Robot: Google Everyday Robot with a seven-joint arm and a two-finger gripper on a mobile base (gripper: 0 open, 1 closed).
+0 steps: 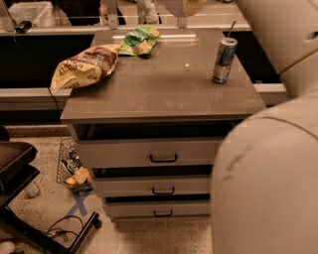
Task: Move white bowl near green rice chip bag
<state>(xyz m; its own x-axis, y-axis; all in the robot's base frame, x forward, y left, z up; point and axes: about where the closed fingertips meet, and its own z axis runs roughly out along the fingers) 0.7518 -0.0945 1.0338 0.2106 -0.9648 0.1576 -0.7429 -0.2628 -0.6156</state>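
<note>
The white bowl (pixel 175 7) hangs in the air at the top edge of the camera view, above the back of the table; only its rounded underside shows. My gripper (pixel 193 4) is at that top edge, shut on the bowl, mostly cut off by the frame. The green rice chip bag (pixel 140 40) lies wrinkled at the back of the table top, left of the middle. The bowl is above and to the right of the bag, apart from it.
A larger yellow-and-brown chip bag (pixel 84 67) lies at the table's left edge. A drink can (pixel 223 59) with a straw stands at the right. The brown table top (pixel 164 89) sits over drawers (pixel 164 154). My pale body (pixel 268 188) fills the right foreground. A wire basket (pixel 73 168) sits on the floor.
</note>
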